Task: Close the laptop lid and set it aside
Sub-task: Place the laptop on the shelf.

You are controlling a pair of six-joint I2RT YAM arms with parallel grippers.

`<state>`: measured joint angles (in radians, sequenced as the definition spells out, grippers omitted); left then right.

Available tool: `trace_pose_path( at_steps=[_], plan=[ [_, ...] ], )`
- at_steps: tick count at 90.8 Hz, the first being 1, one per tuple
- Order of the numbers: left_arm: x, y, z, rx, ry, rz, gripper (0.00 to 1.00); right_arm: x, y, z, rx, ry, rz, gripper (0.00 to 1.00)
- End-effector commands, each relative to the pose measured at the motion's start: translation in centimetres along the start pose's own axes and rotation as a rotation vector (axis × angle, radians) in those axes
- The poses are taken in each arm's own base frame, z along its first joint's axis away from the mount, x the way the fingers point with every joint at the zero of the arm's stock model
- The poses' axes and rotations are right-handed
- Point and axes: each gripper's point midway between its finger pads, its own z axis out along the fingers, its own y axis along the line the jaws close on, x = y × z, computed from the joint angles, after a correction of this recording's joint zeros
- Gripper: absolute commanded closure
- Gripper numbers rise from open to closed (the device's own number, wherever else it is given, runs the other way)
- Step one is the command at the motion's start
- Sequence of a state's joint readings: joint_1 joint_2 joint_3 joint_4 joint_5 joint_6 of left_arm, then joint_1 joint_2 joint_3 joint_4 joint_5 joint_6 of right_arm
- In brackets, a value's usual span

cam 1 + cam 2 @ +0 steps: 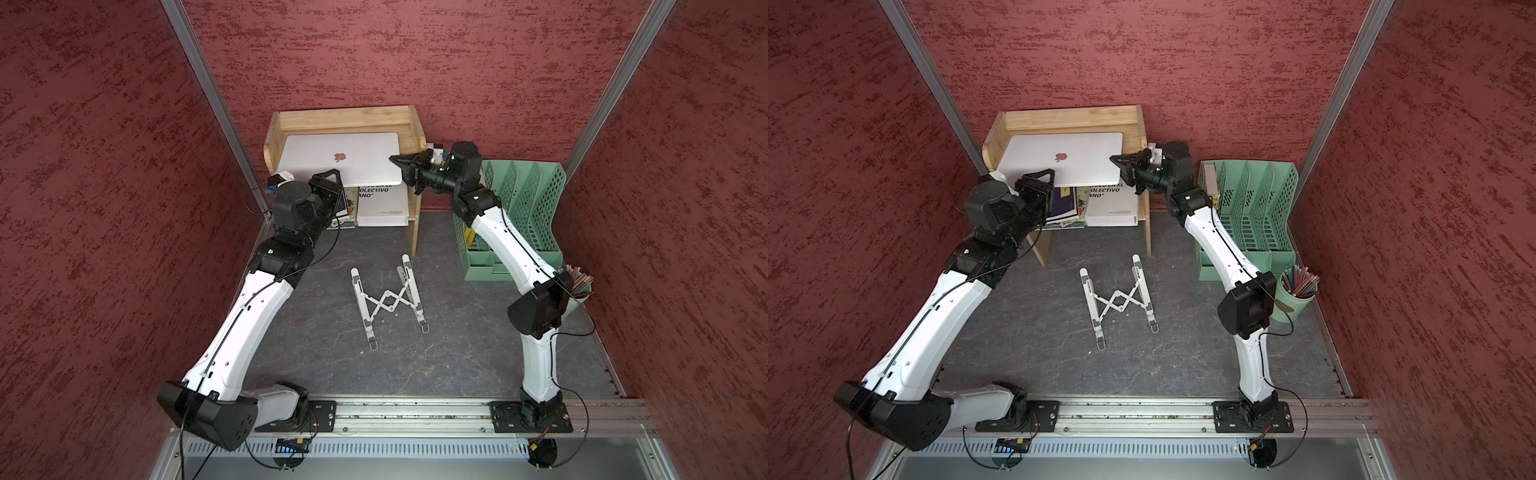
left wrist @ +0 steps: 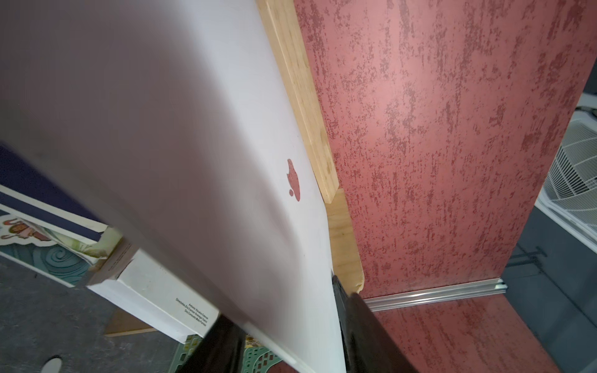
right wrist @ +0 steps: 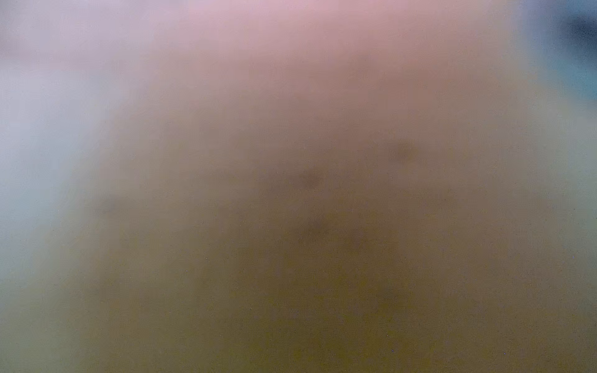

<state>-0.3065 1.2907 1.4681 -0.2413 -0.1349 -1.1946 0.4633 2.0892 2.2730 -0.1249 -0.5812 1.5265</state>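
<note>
Where the right gripper (image 1: 392, 158) meets the laptop (image 1: 353, 166), we see its jaws standing narrow, nipped onto the right edge. The left gripper (image 1: 334, 174) has its fingers (image 2: 223, 345) on either side of the near edge, a little left of its middle; whether they press it we cannot tell. The laptop lid (image 1: 1075, 145) is shut, logo up. The laptop lies over the top of the wooden shelf (image 1: 345, 118), its near edge overhanging the white book (image 1: 382, 208).

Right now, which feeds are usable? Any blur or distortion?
Right wrist view: total blur, nothing readable. Left wrist view: near part of the laptop soft, its logo and the book print sharp. Both top views: sharp, evenly lit, no glare.
</note>
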Motion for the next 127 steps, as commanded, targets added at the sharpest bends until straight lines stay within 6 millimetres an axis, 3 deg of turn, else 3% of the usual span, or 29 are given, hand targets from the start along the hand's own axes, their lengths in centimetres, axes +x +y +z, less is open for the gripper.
trace_pose_path(
  at_steps=[1,13,20,45,48,63,74,84,92,104,127],
  plan=[
    [-0.1,-0.8,1.2,0.041,0.012,-0.041,0.62,3.1,4.3,-0.6,-0.103,0.073,-0.075,1.00],
    [0.3,-1.4,1.9,0.065,0.030,-0.064,0.89,3.1,4.3,-0.5,-0.106,0.077,-0.071,1.00],
    [0.4,-1.8,2.1,0.075,0.036,-0.076,1.00,3.2,4.3,-0.5,-0.107,0.080,-0.070,1.00],
    [0.2,-2.6,2.7,0.102,0.011,-0.142,1.00,3.7,4.7,-1.2,-0.087,0.079,-0.107,0.09],
    [0.2,-2.8,2.7,0.107,0.003,-0.145,1.00,3.8,4.7,-1.4,-0.080,0.080,-0.115,0.03],
    [0.2,-4.2,3.0,0.153,-0.037,-0.161,1.00,4.6,4.5,-3.0,-0.014,0.076,-0.170,0.02],
    [0.6,-5.2,3.5,0.183,-0.071,-0.174,1.00,5.3,3.2,-4.6,0.092,0.066,-0.217,0.02],
    [0.7,-5.5,3.8,0.202,-0.118,-0.189,1.00,5.8,2.4,-7.4,0.191,0.032,-0.270,0.02],
    [0.5,-5.4,4.2,0.210,-0.157,-0.205,1.00,5.9,1.5,-9.6,0.262,0.008,-0.299,0.02],
    [0.2,-5.4,5.0,0.212,-0.192,-0.228,1.00,6.4,1.8,-12.8,0.293,-0.028,-0.339,0.02],
    [-0.3,-4.5,6.0,0.203,-0.267,-0.304,1.00,7.0,1.7,-16.3,0.322,-0.060,-0.348,0.02]
  ],
)
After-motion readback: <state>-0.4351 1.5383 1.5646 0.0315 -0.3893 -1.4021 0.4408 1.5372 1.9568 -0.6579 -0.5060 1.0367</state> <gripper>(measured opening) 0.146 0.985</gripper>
